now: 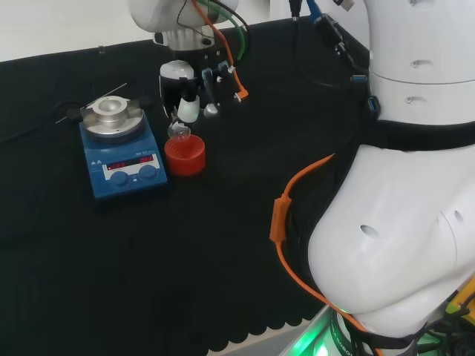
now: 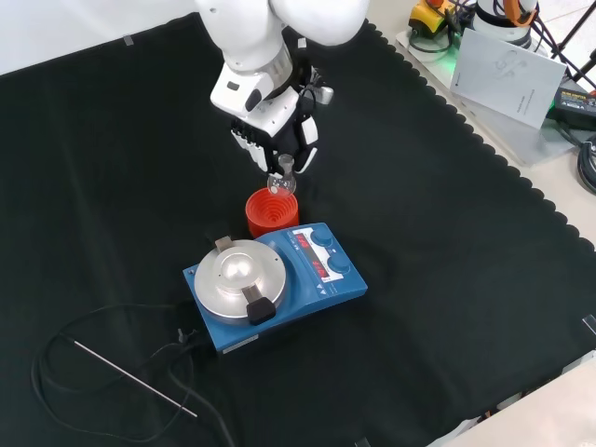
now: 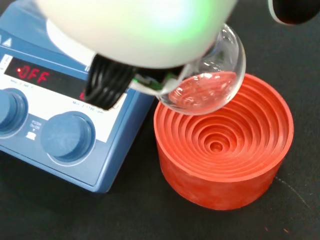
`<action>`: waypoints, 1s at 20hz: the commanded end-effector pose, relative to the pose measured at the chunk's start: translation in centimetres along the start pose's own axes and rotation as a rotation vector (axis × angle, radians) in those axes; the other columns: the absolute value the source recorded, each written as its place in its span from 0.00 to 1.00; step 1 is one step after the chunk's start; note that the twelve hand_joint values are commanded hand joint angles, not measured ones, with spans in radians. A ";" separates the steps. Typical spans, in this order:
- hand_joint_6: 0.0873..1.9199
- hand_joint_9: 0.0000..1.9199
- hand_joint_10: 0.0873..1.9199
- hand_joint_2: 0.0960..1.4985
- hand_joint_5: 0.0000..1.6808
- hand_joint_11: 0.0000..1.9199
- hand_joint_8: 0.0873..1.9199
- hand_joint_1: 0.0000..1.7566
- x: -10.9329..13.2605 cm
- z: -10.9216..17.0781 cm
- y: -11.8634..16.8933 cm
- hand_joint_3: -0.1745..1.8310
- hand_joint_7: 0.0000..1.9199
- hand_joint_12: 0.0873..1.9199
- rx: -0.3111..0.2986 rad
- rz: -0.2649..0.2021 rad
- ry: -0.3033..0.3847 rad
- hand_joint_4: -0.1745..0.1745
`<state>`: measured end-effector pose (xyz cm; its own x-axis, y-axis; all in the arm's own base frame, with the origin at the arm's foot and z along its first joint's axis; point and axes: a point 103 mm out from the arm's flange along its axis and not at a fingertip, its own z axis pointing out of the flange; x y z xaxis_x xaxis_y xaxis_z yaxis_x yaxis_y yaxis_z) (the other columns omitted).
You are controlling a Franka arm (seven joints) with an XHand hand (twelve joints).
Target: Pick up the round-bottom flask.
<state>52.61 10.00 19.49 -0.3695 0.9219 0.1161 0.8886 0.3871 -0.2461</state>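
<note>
The clear round-bottom flask (image 3: 210, 85) hangs just above the red ribbed ring stand (image 3: 225, 150), its bulb tilted over the stand's hollow. In the head view the flask (image 1: 179, 132) sits under the hand (image 1: 189, 93), whose fingers curl round its neck. From the front, the hand (image 2: 275, 126) comes down from the top and the flask (image 2: 282, 177) shows at its fingertips, over the stand (image 2: 272, 212). The neck is mostly hidden by the hand (image 3: 135, 30) in the wrist view. The stand (image 1: 185, 157) rests on the black cloth.
A blue hotplate stirrer (image 2: 275, 284) with a round metal top stands right beside the stand, also seen as the stirrer (image 1: 122, 152) and close up as the stirrer (image 3: 45, 115). A thin metal rod (image 2: 135, 377) and black cable lie near it. The arm's white links (image 1: 401, 222) stand at right.
</note>
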 end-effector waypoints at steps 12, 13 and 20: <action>0.26 0.89 0.14 0.20 0.82 0.83 0.26 0.76 1.3 -2.9 -2.0 0.61 0.80 0.43 -0.023 -0.008 -0.028 0.00; 0.26 0.89 0.14 0.20 0.82 0.83 0.26 0.76 1.4 -3.0 -2.1 0.61 0.80 0.43 -0.026 -0.009 -0.030 0.00; 0.26 0.89 0.14 0.20 0.82 0.83 0.26 0.76 2.5 -3.9 -2.7 0.62 0.80 0.43 -0.034 -0.022 -0.044 0.00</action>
<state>50.74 10.80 23.80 -0.3912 0.9165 0.0829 0.8914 0.3998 -0.2134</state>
